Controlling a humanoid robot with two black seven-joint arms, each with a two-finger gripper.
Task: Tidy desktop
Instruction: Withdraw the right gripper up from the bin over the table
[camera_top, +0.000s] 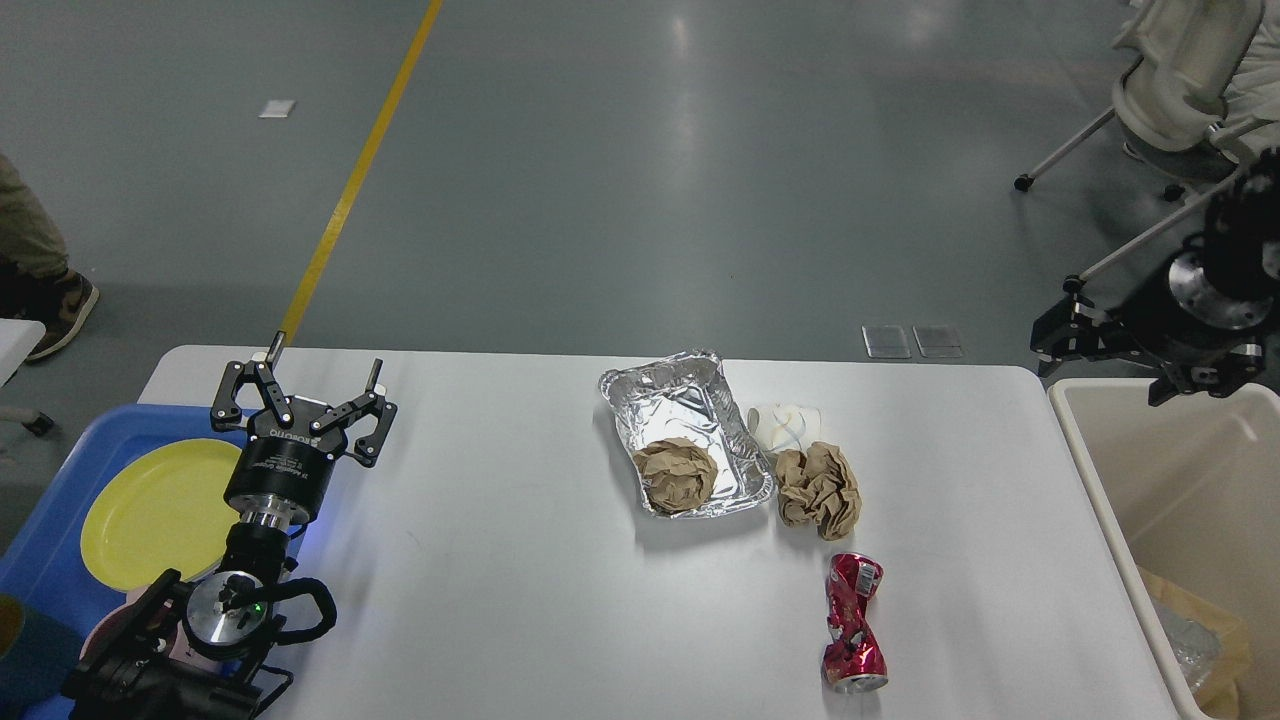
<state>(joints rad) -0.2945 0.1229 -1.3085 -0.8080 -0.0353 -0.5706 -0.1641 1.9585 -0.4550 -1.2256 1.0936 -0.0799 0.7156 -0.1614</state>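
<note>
Grey floor with a yellow line behind; white table (480, 560) fills the lower frame, wide edge to edge. Beige bin (1170, 480) stands off its right edge, blue tray (60, 480) with one yellow plate (160, 510) at its left edge.

Litter sits right of the table's middle: one foil tray (700, 400), two brown paper balls, one inside the foil (676, 474) and one just beside it (820, 487), one white scrap (785, 424) behind that, one crushed red can (853, 622) toward the near edge, long axis running near-to-far.

Left claw (305, 385) over the tray's rim, fingers spread wide, empty; litter lies well to its right. Right claw (1110, 345) above the bin's far corner, too dark to tell its opening. Judged nearer the can: right arm.
</note>
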